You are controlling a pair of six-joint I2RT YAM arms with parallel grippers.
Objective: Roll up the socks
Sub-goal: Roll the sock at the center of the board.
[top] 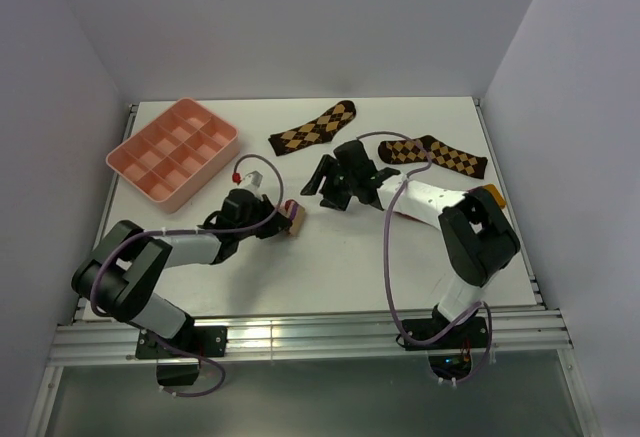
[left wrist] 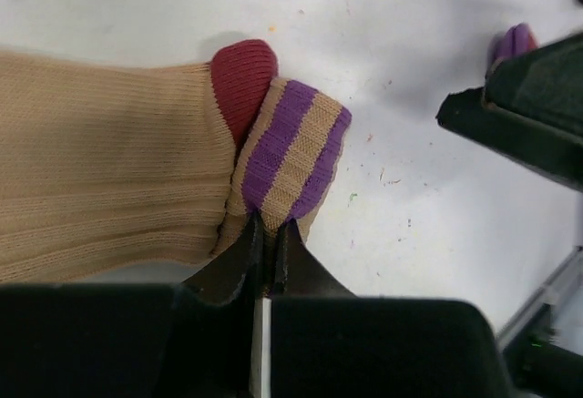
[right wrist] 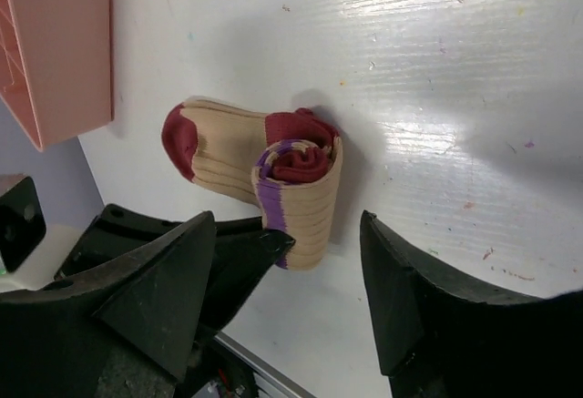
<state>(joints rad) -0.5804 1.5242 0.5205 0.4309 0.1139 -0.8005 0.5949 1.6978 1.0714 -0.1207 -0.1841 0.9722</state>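
White table (top: 330, 267), grey walls. L gripper (left wrist: 267, 234) clamped on striped cuff (left wrist: 291, 147) of tan sock (left wrist: 100, 170), roll right at its tips. R gripper (right wrist: 290, 225) jaws apart, holding nothing; same roll just ahead of it. Crimson sock (left wrist: 512, 43) purple toe off to L gripper's right.

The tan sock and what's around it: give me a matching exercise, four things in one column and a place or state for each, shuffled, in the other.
Things:
1. left gripper
2. right gripper
3. pink compartment tray
4. tan sock

Place or state:
A. far left part of the table
B. rolled up, lying on the table
C. open, holding nothing
D. shut on the striped cuff

Pairs: 1-D, 2-C, 3-A, 4-B
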